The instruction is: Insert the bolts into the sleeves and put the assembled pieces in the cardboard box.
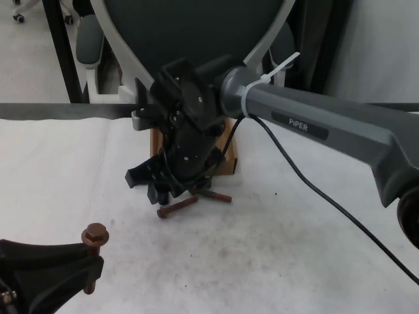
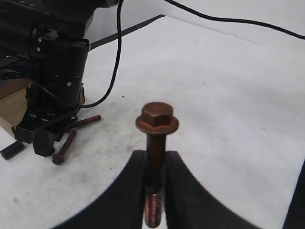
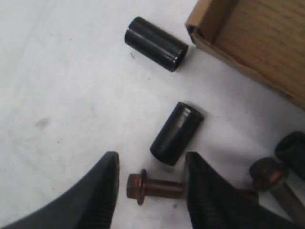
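My left gripper (image 2: pixel 155 162) is shut on a copper bolt (image 2: pixel 157 120), held upright with its hex head on top, at the near left of the bench (image 1: pixel 93 237). My right gripper (image 3: pixel 151 164) stands open just above the bench beside the cardboard box (image 3: pixel 248 43). A black sleeve (image 3: pixel 177 133) lies at its fingertips, and a short copper bolt (image 3: pixel 153 186) lies between its fingers. A second black sleeve (image 3: pixel 156 44) lies farther out. In the high view the right gripper (image 1: pixel 152 186) hangs over two loose bolts (image 1: pixel 177 207).
The cardboard box (image 1: pixel 229 160) sits behind the right gripper, mostly hidden by the arm. Another bolt (image 3: pixel 269 174) and a black sleeve (image 3: pixel 291 148) lie beside the box. A black cable (image 1: pixel 314 190) trails across the white bench. Open bench lies in front and to the right.
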`<state>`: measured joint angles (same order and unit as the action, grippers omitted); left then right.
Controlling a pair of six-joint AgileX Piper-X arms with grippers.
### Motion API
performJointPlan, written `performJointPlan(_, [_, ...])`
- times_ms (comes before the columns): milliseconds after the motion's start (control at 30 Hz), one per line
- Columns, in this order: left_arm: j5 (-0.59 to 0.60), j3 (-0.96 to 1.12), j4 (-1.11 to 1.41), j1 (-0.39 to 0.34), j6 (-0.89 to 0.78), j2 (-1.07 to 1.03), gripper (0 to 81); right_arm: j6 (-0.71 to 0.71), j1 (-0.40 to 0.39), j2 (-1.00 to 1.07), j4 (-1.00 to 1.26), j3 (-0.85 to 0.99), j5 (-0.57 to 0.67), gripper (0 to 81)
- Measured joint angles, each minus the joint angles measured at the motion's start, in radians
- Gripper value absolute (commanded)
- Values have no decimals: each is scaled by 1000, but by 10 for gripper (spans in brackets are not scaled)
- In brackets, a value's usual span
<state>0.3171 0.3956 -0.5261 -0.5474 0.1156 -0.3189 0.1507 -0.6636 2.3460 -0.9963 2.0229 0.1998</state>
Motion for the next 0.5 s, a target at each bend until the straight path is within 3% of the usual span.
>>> performJointPlan(500, [0,0,-3,0,0,0,8,66,-3,65,61,32,-39,420])
